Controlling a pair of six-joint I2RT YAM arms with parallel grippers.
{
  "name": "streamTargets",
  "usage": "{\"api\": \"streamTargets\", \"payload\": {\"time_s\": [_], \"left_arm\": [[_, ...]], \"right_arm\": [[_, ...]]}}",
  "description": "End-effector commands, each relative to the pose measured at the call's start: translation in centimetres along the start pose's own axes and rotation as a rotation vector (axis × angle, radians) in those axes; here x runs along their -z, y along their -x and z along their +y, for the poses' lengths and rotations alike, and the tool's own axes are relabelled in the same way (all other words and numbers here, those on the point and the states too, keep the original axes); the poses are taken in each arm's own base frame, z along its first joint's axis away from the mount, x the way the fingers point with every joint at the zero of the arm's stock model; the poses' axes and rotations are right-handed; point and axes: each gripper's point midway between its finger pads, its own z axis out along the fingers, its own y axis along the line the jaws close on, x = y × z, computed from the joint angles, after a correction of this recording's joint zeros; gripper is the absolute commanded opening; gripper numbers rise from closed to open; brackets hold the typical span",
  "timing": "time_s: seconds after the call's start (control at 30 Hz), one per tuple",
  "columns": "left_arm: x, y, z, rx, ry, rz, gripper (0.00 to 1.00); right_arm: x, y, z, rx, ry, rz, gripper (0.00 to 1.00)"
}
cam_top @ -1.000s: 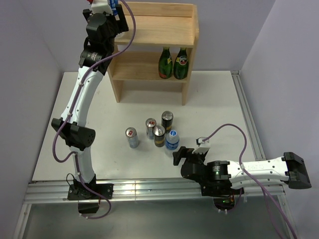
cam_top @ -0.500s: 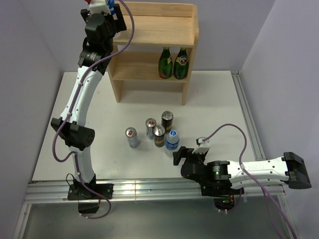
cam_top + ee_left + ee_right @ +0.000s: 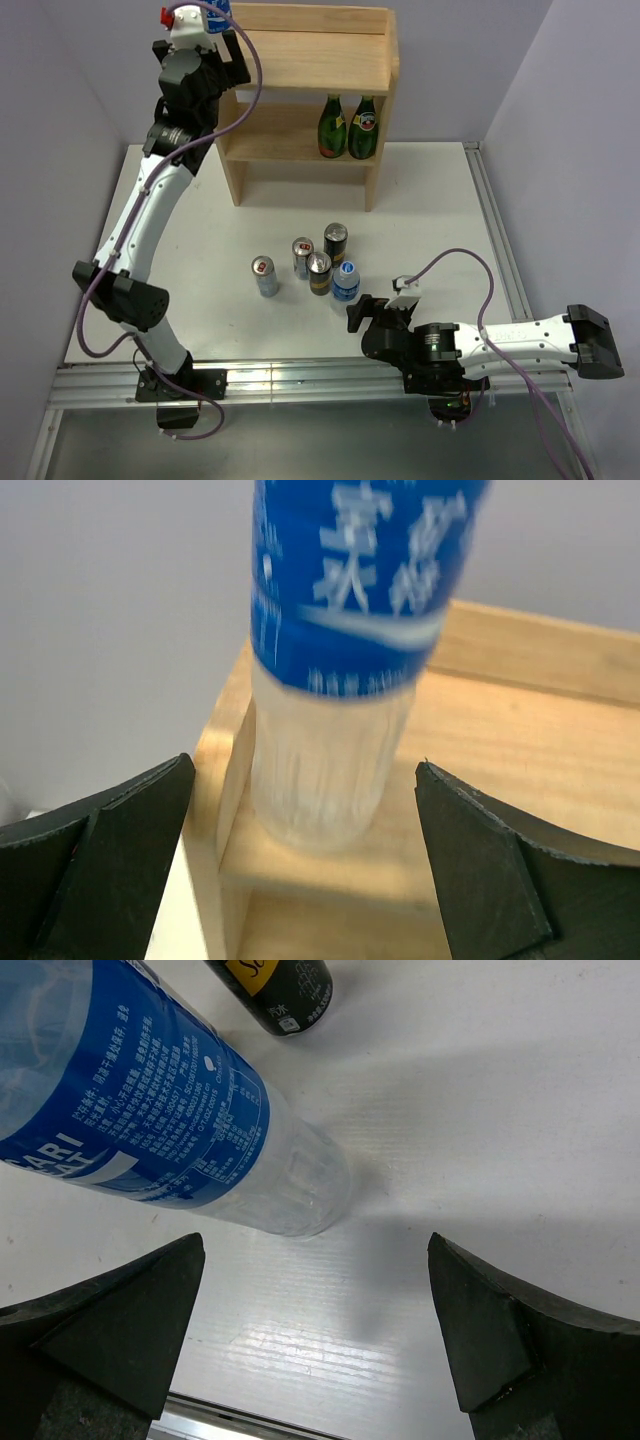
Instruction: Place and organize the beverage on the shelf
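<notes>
The light-wood shelf (image 3: 310, 62) stands at the back. One water bottle (image 3: 219, 9) with a blue label stands upright on its top tier at the front left corner, also seen in the left wrist view (image 3: 335, 690). My left gripper (image 3: 214, 26) (image 3: 303, 768) is open, its jaws wide on either side of this bottle and clear of it. On the table stand two silver cans (image 3: 265, 276) (image 3: 302, 256), two black-and-gold cans (image 3: 319, 272) (image 3: 335, 243) and a second water bottle (image 3: 345, 282) (image 3: 150, 1130). My right gripper (image 3: 356, 314) (image 3: 316, 1245) is open and empty just short of that bottle.
Two green glass bottles (image 3: 348, 127) stand on the right of the shelf's lower tier. A metal rail (image 3: 300, 380) runs along the table's near edge. Walls close in on the left and right. A black can's base (image 3: 287, 995) shows beyond the right gripper.
The left arm has swung left and its gripper has drawn back a little from the shelf's top corner. The water bottle stays on the shelf. The right arm has not moved.
</notes>
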Motion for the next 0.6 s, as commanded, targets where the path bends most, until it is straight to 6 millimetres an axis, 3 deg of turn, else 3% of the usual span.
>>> {"api": "streamTargets", "payload": {"time_s": [0.0, 0.03, 0.23, 0.27, 0.3, 0.37, 0.4, 0.43, 0.47, 0.5, 0.53, 0.57], "left_arm": [[2.7, -0.5, -0.7, 0.022, -0.031, 0.035, 0.99], [3.8, 0.6, -0.9, 0.034, -0.041, 0.019, 0.99], [7.5, 0.9, -2.0, 0.065, -0.086, 0.052, 0.99], [8.3, 0.5, -2.2, 0.080, -0.098, 0.075, 0.99], [8.9, -1.5, -2.3, 0.070, -0.101, 0.116, 0.99], [11.9, -0.9, -3.1, 0.101, -0.145, 0.103, 0.99], [12.9, -3.9, -3.1, 0.076, -0.138, 0.154, 0.99], [15.5, -3.2, -4.6, 0.099, -0.201, 0.148, 0.99], [16.8, -4.1, -5.1, 0.098, -0.224, 0.170, 0.99], [18.2, -7.0, -5.5, 0.087, -0.233, 0.231, 0.99], [21.0, -7.1, -7.1, 0.109, -0.313, 0.250, 0.99], [22.4, -8.2, -7.9, 0.132, -0.351, 0.285, 0.99]], "right_arm": [[0.0, 1.2, 0.6, -0.035, -0.002, -0.051, 1.00], [-0.1, 1.1, 0.5, -0.035, -0.004, -0.052, 1.00], [-0.2, 1.0, 0.7, -0.043, -0.001, -0.050, 1.00], [-0.2, 1.0, 0.7, -0.043, -0.001, -0.048, 1.00], [-0.2, 1.0, 0.8, -0.046, -0.001, -0.051, 1.00], [-0.1, 1.3, 1.2, -0.048, 0.002, -0.052, 1.00], [0.0, 1.4, 1.3, -0.046, 0.003, -0.051, 1.00], [0.1, 1.6, 1.6, -0.051, 0.007, -0.053, 1.00], [0.1, 1.7, 1.6, -0.047, 0.004, -0.052, 1.00], [0.2, 1.9, 1.6, -0.048, 0.005, -0.055, 1.00], [0.4, 2.4, 1.9, -0.057, 0.009, -0.061, 1.00], [0.5, 2.5, 1.7, -0.050, 0.003, -0.063, 1.00]]}}
